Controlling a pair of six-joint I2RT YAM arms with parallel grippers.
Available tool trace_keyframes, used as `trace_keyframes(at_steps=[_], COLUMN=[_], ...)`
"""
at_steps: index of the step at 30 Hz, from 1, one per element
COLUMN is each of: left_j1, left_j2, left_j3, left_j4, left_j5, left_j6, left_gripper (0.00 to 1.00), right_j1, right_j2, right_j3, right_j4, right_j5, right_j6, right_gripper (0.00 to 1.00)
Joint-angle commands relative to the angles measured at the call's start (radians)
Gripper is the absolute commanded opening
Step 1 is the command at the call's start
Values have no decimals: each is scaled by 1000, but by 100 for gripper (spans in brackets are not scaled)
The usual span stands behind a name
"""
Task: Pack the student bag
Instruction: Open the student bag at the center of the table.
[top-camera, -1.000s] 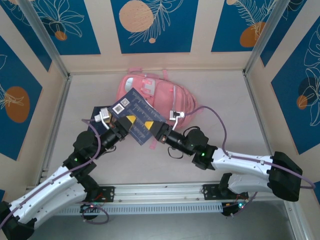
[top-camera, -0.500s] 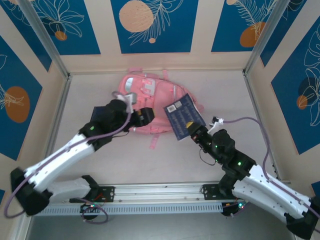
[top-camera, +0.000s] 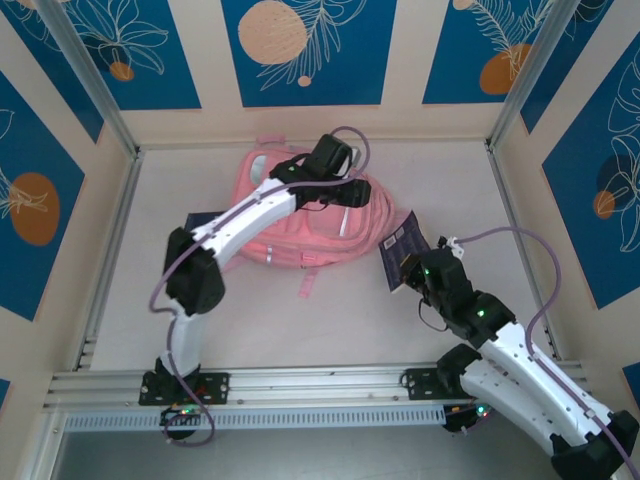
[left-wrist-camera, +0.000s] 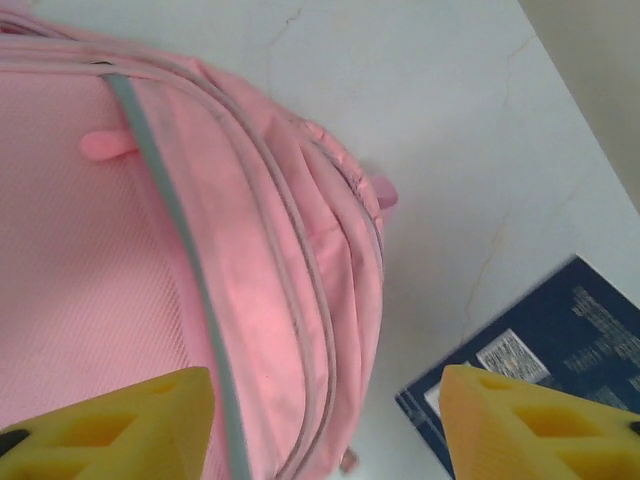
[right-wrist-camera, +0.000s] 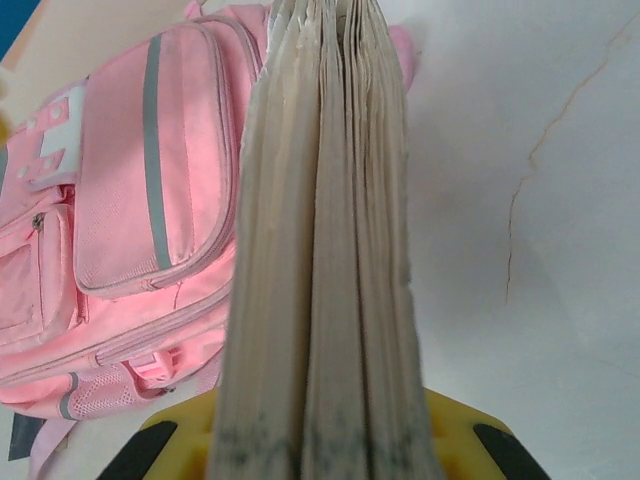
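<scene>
Bag's zipped up, book's waiting

The student bag (top-camera: 320, 235) lies flat on the counter (top-camera: 250, 320) near the far edge, about midway along it. It's soft pink fabric with grey stripes, pale patches and several pockets, and every zip looks shut to me. The left tool (left-wrist-camera: 325, 400) hovers just above the bag's right end, yellow fingers (left-wrist-camera: 110, 420) spread wide, holding nothing. The right tool (right-wrist-camera: 320, 430) is clamped on a dark blue book (top-camera: 403, 248), held on edge just beside the bag on the counter's right-edge side. Imo the job now is opening 1 pocket. The left tool should drop onto that pink tab (left-wrist-camera: 385, 192), which looks like a zip pull, pinch only the tab and not the loose fabric, then run along the seam. The book should be held off until the mouth gapes wide enough.
</scene>
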Motion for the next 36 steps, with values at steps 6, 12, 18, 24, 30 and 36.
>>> trace_keyframes(at_steps=[6, 12, 18, 24, 30, 36], left_j1=[34, 34, 34, 35, 36, 35], left_j2=[192, 232, 275, 268, 74, -143], left_j3=[156, 158, 175, 171, 32, -104], left_j4=[-111, -84, -53, -99, -71, -62], left_j5=[59, 95, 161, 197, 195, 230], left_j6=[-10, -38, -69, -46, -23, 3], left_gripper=[57, 53, 25, 0, 0, 0], right_j1=[-74, -141, -193, -212, -212, -212], right_j2=[-76, -85, -85, -89, -91, -85], right_j3=[16, -20, -39, 18, 78, 107], right_j4=[-22, 16, 48, 15, -53, -81], right_j5=[-90, -192, -271, -279, -204, -168], right_j6=[-56, -75, -74, -131, -174, -206], right_gripper=[0, 0, 0, 0, 0, 0])
